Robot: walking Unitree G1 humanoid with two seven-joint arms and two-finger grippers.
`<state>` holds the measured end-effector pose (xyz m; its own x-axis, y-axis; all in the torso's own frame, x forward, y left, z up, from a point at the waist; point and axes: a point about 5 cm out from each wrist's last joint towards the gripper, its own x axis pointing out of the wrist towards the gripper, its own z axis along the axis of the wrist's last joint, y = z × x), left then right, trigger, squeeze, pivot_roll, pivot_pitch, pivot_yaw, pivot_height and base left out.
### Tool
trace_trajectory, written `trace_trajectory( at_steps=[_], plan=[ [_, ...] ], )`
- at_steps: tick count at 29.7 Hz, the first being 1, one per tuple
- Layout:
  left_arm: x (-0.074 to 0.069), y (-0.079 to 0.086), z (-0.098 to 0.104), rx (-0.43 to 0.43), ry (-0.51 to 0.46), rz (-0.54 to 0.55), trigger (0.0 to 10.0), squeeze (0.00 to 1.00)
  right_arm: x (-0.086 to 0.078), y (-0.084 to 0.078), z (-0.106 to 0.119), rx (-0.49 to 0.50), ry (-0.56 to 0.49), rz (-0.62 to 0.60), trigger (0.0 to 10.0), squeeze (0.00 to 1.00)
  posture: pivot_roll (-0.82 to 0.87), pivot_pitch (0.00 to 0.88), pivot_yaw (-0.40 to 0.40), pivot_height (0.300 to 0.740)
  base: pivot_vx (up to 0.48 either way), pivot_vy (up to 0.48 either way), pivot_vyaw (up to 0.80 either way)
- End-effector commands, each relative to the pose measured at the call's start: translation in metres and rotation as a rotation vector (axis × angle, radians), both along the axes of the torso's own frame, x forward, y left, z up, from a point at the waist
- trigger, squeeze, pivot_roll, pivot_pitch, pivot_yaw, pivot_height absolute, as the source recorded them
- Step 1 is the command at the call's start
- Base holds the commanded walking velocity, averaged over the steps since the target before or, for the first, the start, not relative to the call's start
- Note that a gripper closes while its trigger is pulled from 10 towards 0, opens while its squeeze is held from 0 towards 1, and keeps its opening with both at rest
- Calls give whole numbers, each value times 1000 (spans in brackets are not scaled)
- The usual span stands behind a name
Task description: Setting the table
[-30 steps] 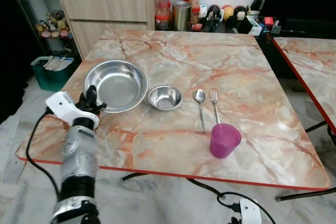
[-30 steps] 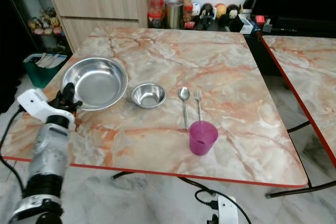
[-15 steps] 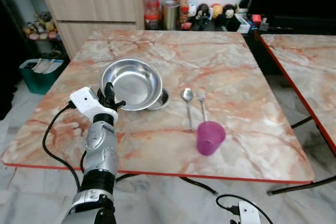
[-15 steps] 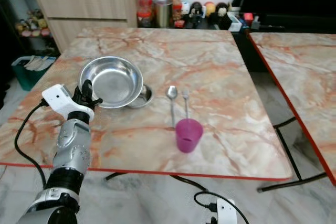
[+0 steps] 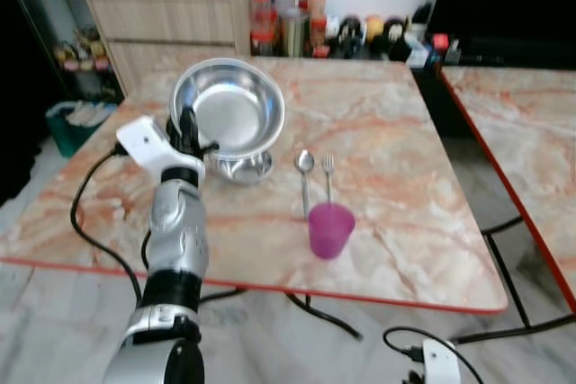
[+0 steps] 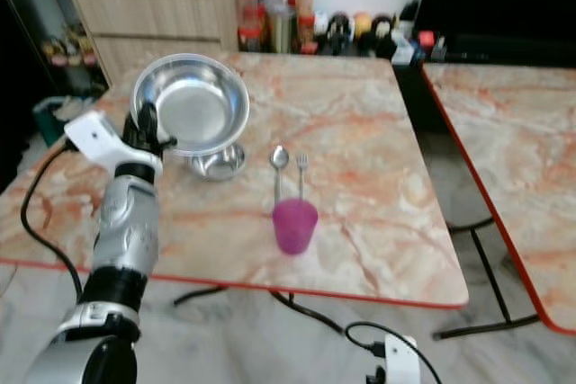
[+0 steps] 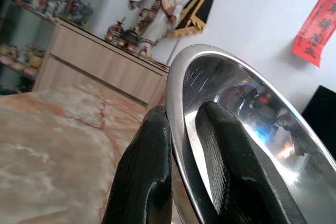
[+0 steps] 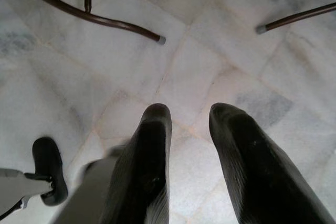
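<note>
Large steel bowl is held tilted above the small steel bowl, its rim pinched by the left gripper; right gripper hangs narrowly parted

The left arm reaches forward over the table, its end effector pinched tight on a bowl rim. The right end effector hangs low, fingers slightly parted.

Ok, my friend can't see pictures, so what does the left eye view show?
The robot's left gripper holds a big shiny metal bowl by its rim, tilted up above a marble table. A smaller metal bowl sits beneath it, with a spoon, fork and purple cup nearby.
</note>
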<state>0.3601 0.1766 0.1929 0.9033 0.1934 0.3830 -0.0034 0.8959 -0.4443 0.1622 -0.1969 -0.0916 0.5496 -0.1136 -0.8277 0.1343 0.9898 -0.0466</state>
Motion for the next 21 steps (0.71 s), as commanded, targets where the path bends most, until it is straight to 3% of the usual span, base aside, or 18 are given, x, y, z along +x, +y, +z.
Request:
trace_trajectory(
  at_steps=[1, 21],
  plan=[
    [1, -7, 7, 5, -21, -16, 10000, 0, 1, -7, 2, -12, -7, -22, 10000, 0, -1, 0, -31, 740, 0, -289, 0],
    [1, -8, 10, 56, -11, -23, 10000, 0, 2, -9, 2, -30, -11, -8, 10000, 0, -6, 0, -29, 740, 12, -279, 0]
  ],
)
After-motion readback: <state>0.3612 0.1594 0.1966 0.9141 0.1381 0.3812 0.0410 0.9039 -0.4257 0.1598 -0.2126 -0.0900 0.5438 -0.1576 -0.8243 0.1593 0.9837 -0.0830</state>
